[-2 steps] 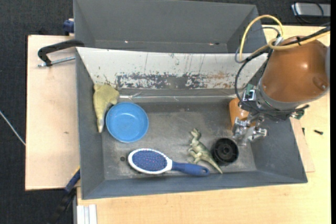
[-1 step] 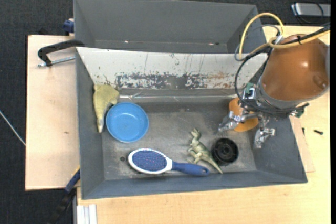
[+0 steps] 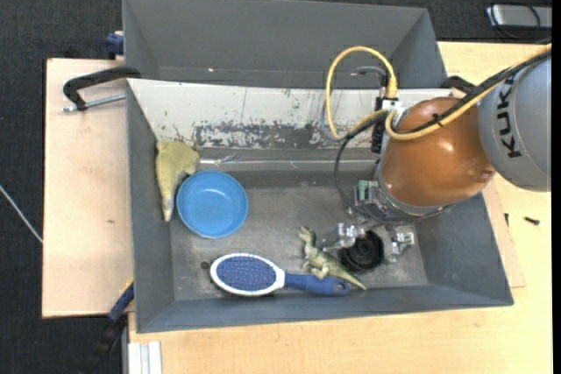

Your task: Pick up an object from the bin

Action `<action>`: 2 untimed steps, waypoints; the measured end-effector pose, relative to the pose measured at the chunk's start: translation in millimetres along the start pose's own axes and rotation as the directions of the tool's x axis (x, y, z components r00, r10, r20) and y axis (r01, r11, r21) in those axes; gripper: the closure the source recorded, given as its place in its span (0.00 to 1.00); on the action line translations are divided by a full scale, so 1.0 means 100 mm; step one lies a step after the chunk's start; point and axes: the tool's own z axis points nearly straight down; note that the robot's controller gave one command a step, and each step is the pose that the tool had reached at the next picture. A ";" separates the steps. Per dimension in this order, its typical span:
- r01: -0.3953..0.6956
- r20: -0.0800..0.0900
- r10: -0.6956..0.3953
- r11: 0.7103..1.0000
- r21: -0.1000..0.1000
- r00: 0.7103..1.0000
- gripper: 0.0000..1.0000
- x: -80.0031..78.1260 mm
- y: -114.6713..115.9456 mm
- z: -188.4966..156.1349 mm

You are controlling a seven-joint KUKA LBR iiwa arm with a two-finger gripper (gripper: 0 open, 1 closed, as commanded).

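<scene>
Your gripper [image 3: 370,243] is down low in the front right part of the bin [image 3: 263,39], hanging under the orange wrist cover [image 3: 434,158]; from this angle you cannot tell whether it is released or clenched, and nothing shows plainly in its grasp; there is a dark round shape [image 3: 359,255] right beneath the metal parts, and you cannot tell whether that belongs to the tool or lies on the floor. The grey arm [image 3: 526,127] comes in from the right, and a yellow cable [image 3: 337,83] loops up over the back wall from the wrist.

Nearest to your tool is the small green toy lizard [image 3: 317,260]; it lies on the bin floor just beside the gripper, on its left, close to the front wall; whether the two touch you cannot tell. Right below and left of the lizard you have the blue hairbrush [image 3: 250,274], lying flat along the front wall, oval head to the left, handle running right, under or against the lizard's tail end.

Further left, well apart from the gripper, the blue bowl [image 3: 211,203] sits upright on the floor, open side up; a pale yellow-green soft thing [image 3: 171,166] lies just beside it, against the left wall, its lower edge touching or tucked behind the bowl's rim.
</scene>
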 end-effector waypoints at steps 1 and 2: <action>0.001 0.003 -0.001 1.000 0.001 1.000 1.00 -0.01 0.00 0.00; -0.005 0.005 0.005 1.000 -0.006 1.000 1.00 -0.10 -0.01 -1.99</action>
